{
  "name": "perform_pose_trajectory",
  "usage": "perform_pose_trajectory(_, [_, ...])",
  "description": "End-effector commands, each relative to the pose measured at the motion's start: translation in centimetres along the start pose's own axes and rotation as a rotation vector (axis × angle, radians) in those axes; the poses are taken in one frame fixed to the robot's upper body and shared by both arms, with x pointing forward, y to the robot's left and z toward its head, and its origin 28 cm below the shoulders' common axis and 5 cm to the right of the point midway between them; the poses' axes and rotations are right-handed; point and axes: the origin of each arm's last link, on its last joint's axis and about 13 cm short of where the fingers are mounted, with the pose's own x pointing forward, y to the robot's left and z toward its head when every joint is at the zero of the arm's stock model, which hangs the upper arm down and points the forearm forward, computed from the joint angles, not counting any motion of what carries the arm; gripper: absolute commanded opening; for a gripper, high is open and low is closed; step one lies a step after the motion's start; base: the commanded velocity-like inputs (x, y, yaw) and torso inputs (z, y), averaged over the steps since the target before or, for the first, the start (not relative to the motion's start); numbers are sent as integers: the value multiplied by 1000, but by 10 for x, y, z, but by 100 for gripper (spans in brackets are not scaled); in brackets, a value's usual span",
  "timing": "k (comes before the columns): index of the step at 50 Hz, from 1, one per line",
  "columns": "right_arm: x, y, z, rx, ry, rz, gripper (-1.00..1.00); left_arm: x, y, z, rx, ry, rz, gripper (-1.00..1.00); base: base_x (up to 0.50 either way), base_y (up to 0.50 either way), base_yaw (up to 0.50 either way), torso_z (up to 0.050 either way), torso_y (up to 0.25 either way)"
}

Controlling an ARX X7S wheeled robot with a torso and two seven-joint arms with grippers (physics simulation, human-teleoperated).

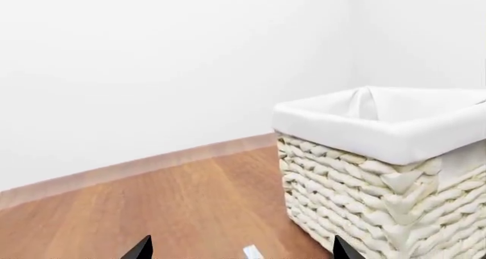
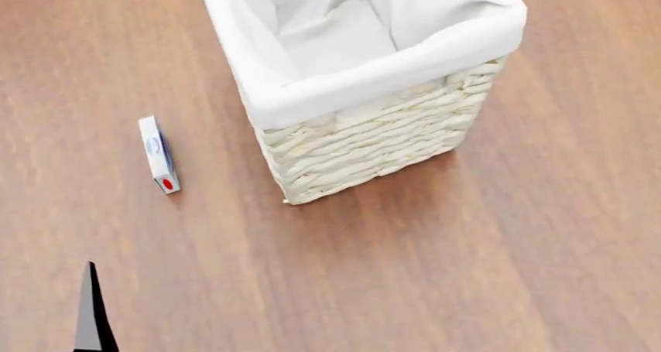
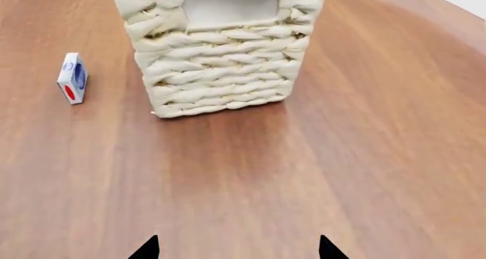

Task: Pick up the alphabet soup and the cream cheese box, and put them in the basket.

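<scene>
Evidently both arms are empty-handed: the left gripper point(image 1: 239, 249) shows only two dark fingertips spread wide at the frame edge of its wrist view, and the right gripper point(image 3: 237, 249) likewise stands with its tips set well apart, holding nothing. Out from the left gripper, the cream cheese box point(image 2: 158, 154) rests on its thin edge on the wooden tabletop point(image 2: 434, 275), left of the basket point(image 2: 361, 147) and clearly apart from it; a white corner of it peeps in between the left fingertips in that wrist view. The basket stands upright at the far middle, and what shows of its lined inside looks empty, so I judge that the job is at its start, with the approach to the box in hand. The next move would call for the left arm to come down over the box and close across its narrow thickness. No alphabet soup shows in any view, so it must lie outside the frames. The basket's floor is partly hidden by its own rim, and the arms themselves are cut off.
</scene>
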Motion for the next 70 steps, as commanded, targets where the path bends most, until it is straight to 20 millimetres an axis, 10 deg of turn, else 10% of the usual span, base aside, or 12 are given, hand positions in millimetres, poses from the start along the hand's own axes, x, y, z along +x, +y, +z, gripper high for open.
perform_pose_trajectory(1, [-6, -1, -5, 23, 122, 2, 100, 0, 0, -3, -3, 10, -5, 100, 0, 0, 0, 0, 0])
perform_pose_trajectory(70, [6, 3, -29, 110, 205, -7, 100, -2, -1, -8, 3, 24, -10, 100, 0, 0, 0, 0, 0])
